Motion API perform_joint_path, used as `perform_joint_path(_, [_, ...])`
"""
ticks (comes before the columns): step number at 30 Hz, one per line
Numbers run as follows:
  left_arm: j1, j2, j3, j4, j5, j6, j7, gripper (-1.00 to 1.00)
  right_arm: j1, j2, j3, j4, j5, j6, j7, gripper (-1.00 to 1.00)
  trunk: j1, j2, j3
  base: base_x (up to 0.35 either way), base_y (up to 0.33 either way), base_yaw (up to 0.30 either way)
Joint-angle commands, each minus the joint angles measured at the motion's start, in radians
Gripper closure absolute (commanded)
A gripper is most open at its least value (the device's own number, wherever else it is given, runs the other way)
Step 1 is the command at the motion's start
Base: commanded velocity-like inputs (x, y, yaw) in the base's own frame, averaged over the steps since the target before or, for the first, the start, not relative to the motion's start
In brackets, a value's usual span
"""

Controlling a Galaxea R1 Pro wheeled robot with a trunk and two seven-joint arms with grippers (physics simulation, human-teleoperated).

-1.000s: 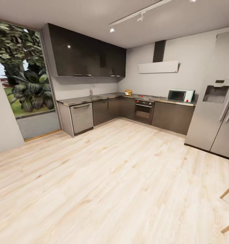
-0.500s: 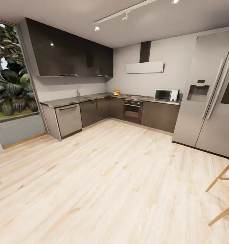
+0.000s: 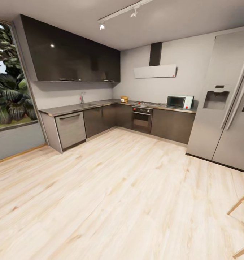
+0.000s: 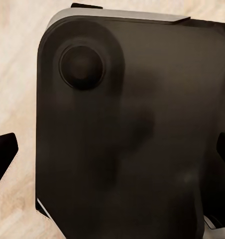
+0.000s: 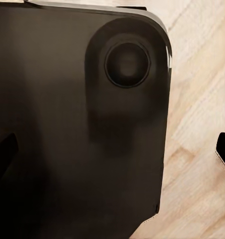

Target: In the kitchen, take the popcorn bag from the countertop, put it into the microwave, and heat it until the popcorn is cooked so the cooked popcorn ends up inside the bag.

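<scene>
Kitchen far across pale wood floor (image 3: 129,187). Popcorn bag (image 3: 124,98) on countertop (image 3: 75,107) near the corner, just beside hob (image 3: 148,104); detail too small, probably upright. Microwave (image 3: 179,102) further right, near fridge (image 3: 223,97). Both wrist views: dark robot base over floor, jaw state not discernible.

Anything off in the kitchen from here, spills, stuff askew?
Nothing stands out. The popcorn bag sits upright on the countertop, apart from the microwave, whose door looks shut. No spill shows on the wooden floor.
</scene>
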Motion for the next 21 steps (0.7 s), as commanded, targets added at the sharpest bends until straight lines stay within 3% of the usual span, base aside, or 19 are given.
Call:
perform_joint_path(1, [0.000, 0.000, 0.006, 0.000, 0.006, -0.001, 0.001, -1.00, 0.000, 0.000, 0.001, 0.000, 0.000, -0.004, 0.000, -1.00, 0.001, 0.000, -0.001, 0.323, 0.000, 0.000])
perform_joint_path(21, [0.000, 0.000, 0.005, 0.000, 0.006, -0.001, 0.001, -1.00, 0.000, 0.000, -0.002, 0.000, 0.005, -0.012, 0.001, -1.00, 0.001, 0.000, -0.001, 0.323, 0.000, 0.000])
